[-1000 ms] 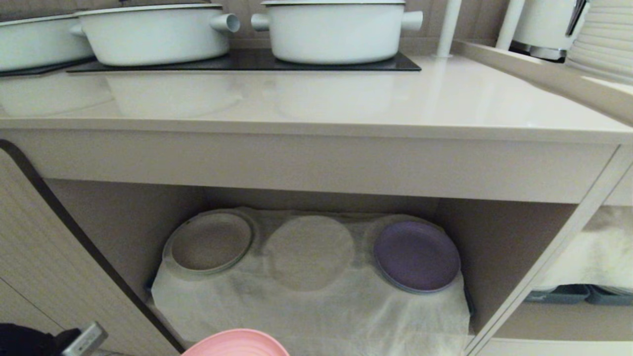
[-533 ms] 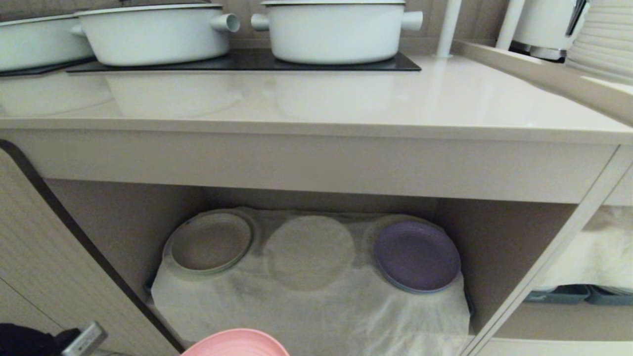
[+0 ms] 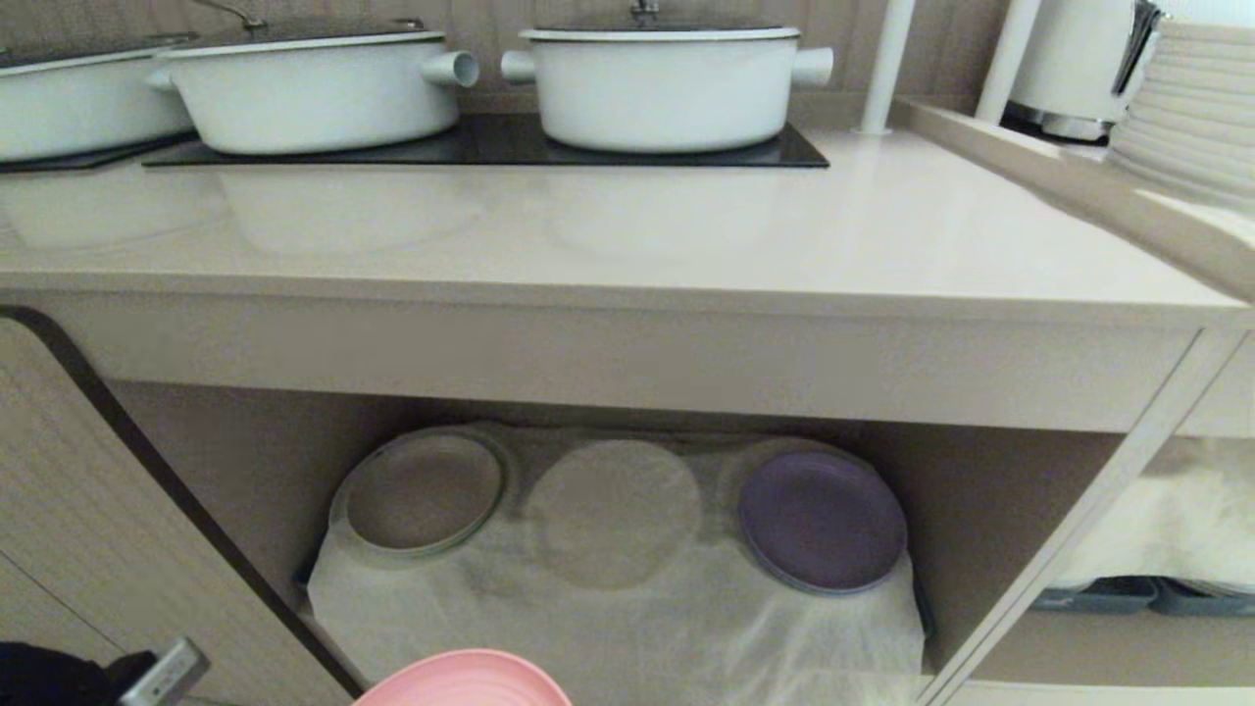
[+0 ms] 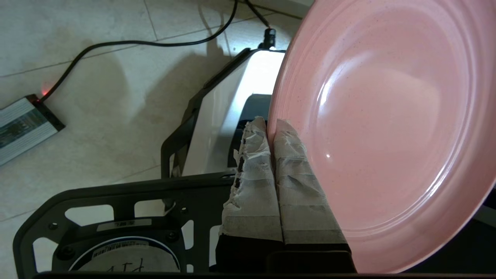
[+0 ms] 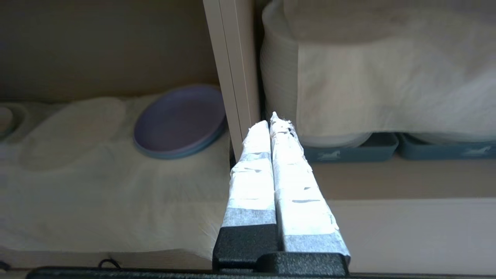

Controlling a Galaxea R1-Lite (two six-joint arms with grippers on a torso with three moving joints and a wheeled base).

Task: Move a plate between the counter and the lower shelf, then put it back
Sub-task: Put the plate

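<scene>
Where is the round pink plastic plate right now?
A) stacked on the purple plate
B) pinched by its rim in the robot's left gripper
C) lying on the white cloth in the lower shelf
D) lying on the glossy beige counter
B: in the left wrist view the left gripper is shut on the rim of the round pink plastic plate, holding it out over the floor, clear of counter and shelf.

Pink plate (image 3: 463,679), purple plate (image 3: 822,522), white pots (image 3: 667,83), glossy beige counter (image 3: 627,245), seemingly greenish-rimmed beige plate (image 3: 422,492)
</scene>
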